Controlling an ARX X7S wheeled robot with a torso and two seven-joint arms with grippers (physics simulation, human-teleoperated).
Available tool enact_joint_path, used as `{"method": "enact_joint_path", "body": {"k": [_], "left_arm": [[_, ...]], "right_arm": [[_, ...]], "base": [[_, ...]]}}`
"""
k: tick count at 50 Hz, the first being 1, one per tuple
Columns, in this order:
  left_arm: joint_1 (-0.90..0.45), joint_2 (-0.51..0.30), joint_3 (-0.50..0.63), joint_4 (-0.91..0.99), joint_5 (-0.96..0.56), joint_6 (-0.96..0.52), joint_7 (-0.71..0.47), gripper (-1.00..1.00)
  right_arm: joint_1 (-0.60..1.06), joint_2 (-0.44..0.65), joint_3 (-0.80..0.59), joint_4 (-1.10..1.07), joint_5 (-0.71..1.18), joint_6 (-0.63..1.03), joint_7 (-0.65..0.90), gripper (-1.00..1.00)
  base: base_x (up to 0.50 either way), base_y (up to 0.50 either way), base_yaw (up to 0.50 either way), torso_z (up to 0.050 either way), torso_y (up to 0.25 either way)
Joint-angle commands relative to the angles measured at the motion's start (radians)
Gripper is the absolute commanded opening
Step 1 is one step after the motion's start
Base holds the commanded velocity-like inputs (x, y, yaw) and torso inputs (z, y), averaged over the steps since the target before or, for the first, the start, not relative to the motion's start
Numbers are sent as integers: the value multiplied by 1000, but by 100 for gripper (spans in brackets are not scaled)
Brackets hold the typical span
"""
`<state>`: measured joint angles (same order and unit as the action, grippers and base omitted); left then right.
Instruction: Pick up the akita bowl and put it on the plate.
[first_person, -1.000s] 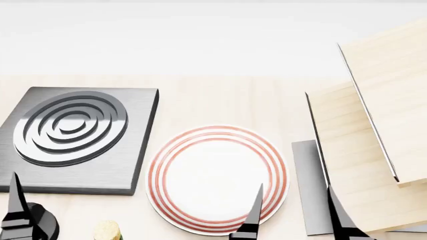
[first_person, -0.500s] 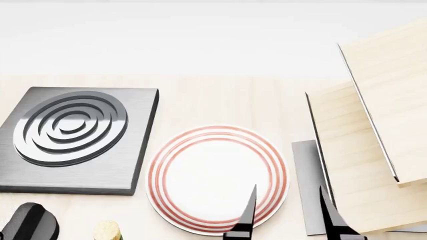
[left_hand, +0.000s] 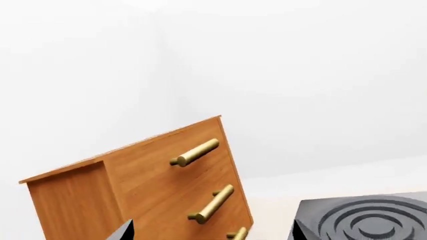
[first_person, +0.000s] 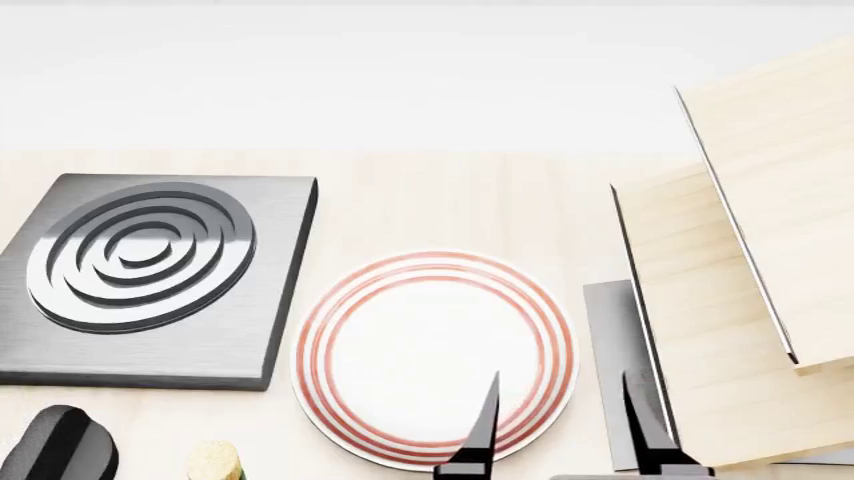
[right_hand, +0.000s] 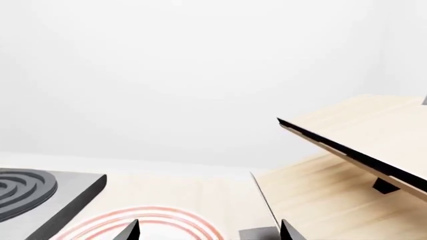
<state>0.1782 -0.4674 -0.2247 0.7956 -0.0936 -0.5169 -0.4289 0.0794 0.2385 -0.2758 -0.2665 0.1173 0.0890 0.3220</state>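
Observation:
The akita bowl is out of view in every frame. The plate, white with red rings, lies flat on the pale wooden counter in front of me, and its edge also shows in the right wrist view. My right gripper is open at the bottom of the head view. One fingertip hangs over the plate's right part, the other over a grey strip. Nothing is between its fingers. My left gripper is open and empty, and it does not show in the head view.
A square dark grey stove burner sits left of the plate. Tilted pale wooden panels and a grey strip stand at the right. A dark rounded object and a cork-coloured knob lie near the front left. A brown drawer cabinet has brass handles.
My left gripper's fingertip has dropped out of the head view. My right gripper's fingers have shifted left and a little lower over the plate's right edge.

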Motion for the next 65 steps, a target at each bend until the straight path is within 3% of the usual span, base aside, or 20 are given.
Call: {"method": "enact_joint_path", "body": {"k": [1, 19, 65], "left_arm": [[31, -37, -59, 29, 21, -51, -10, 100], [83, -42, -279, 46, -132, -98, 76, 100], [57, -90, -244, -2, -214, -210, 136, 100]], "right_arm": [[5, 2, -11, 11, -1, -3, 2, 100], [10, 6, -30, 16, -8, -4, 11, 100], [15, 19, -58, 40, -3, -20, 26, 100]], "base": [[0, 0, 0, 0, 0], [0, 0, 0, 0, 0], [0, 0, 0, 0, 0]]}}
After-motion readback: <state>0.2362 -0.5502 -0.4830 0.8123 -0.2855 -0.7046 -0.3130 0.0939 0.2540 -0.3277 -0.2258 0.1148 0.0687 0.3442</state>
